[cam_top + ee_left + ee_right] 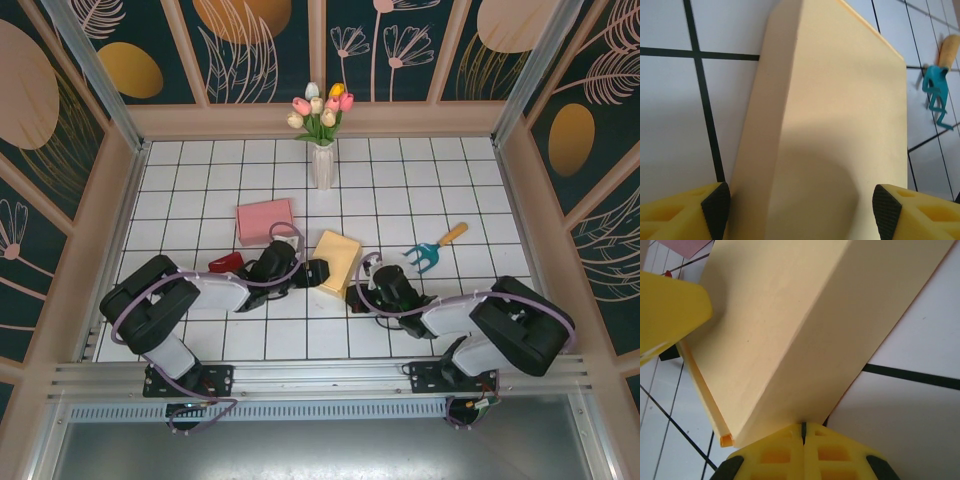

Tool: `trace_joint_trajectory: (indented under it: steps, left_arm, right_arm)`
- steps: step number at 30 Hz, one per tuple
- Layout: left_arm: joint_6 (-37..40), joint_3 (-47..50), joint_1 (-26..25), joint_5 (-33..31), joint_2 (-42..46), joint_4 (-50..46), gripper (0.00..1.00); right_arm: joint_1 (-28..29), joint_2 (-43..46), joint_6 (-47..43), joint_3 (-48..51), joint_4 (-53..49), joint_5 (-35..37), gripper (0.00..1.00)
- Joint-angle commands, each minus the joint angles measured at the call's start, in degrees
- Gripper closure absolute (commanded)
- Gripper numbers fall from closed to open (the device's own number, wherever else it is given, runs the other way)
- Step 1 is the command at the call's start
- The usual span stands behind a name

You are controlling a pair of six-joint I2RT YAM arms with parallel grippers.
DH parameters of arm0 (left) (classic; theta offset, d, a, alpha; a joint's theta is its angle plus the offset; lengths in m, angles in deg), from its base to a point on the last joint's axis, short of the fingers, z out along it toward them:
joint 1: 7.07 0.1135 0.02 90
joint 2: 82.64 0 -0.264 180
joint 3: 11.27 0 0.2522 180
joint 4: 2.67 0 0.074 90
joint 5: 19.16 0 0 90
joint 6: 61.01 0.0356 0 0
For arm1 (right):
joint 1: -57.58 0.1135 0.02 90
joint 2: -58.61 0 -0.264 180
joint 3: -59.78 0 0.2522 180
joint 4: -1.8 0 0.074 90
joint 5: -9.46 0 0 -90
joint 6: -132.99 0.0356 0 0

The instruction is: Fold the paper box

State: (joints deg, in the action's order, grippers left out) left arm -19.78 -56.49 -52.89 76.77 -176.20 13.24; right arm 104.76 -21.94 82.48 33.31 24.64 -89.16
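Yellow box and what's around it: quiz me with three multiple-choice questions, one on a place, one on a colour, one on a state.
1. In the top view, on which side of the yellow box does the rake lie?
A) left
B) right
C) on top of it

2. What colour is the second box, nearer the vase?
A) pink
B) green
C) white

3. The right end effector is:
A) wide open
B) shut
C) gripping the rake

Answers:
1 B: the rake lies to the right of the yellow box, apart from it.
2 A: that box is plainly pink.
3 B: in the right wrist view its fingers meet with no gap, at the yellow box's edge.
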Motion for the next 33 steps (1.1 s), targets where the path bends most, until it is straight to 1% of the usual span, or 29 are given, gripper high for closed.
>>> trace_joint_trajectory:
  steps: [1, 4, 7, 10, 13, 16, 18, 20, 24, 26, 28, 30, 33]
  left_arm:
    - [-6.09, 1.98, -3.60, -0.29, 0.35, 5.02, 0.24]
    - [-8.88, 2.70, -5.25, -0.07, -0.86, 8.73, 0.24]
    - [-11.35, 3.20, -6.51, 0.07, -1.71, 11.76, 0.25]
    - [-12.68, 3.70, -7.47, -0.60, -1.72, 13.17, 0.25]
    - [-12.51, 3.94, -7.53, -1.82, -0.92, 12.14, 0.24]
    - [-9.35, 2.11, -7.49, -5.79, 0.83, 5.44, 0.23]
    - [-6.95, 0.90, -7.43, -8.65, 2.15, 0.96, 0.22]
    - [-4.70, -0.67, -6.97, -11.61, 3.56, -3.98, 0.22]
    - [-1.01, -3.59, -4.64, -13.40, 3.86, -9.52, 0.20]
    - [0.65, -5.40, -2.68, -13.43, 2.88, -11.92, 0.20]
    - [1.72, -6.30, -0.91, -12.46, 2.14, -12.20, 0.20]
    - [4.09, -8.14, 0.31, -11.16, 1.36, -12.01, 0.19]
    - [9.07, -14.01, 0.86, -10.95, -1.30, -14.11, 0.17]
  right_arm:
    - [2.40, -2.61, 3.14, -2.69, 8.12, -1.61, 1.00]
    - [3.67, -4.54, 6.08, -2.08, 14.48, -2.19, 1.00]
    - [4.46, -5.64, 9.92, -0.63, 21.21, -1.18, 1.00]
    - [5.03, -5.42, 11.53, -0.38, 23.50, 1.17, 1.00]
    - [5.50, -3.96, 10.21, -1.57, 18.49, 4.11, 1.00]
    - [6.17, -1.13, 7.78, -1.28, 10.88, 7.99, 1.00]
    - [5.88, 2.02, 6.75, 1.12, 8.17, 9.23, 1.00]
    - [4.83, 6.82, 5.24, 2.91, 3.08, 11.48, 1.00]
    - [0.71, 16.28, 0.72, 2.36, -9.53, 11.31, 1.00]
    - [-3.31, 20.91, -1.14, 2.10, -13.82, 9.78, 1.00]
    - [-8.22, 24.33, -2.86, 1.51, -16.81, 7.37, 1.00]
    - [-12.67, 25.96, -5.09, 0.22, -19.27, 6.11, 1.00]
    - [-18.91, 23.93, -8.33, -2.88, -19.97, 1.91, 1.00]
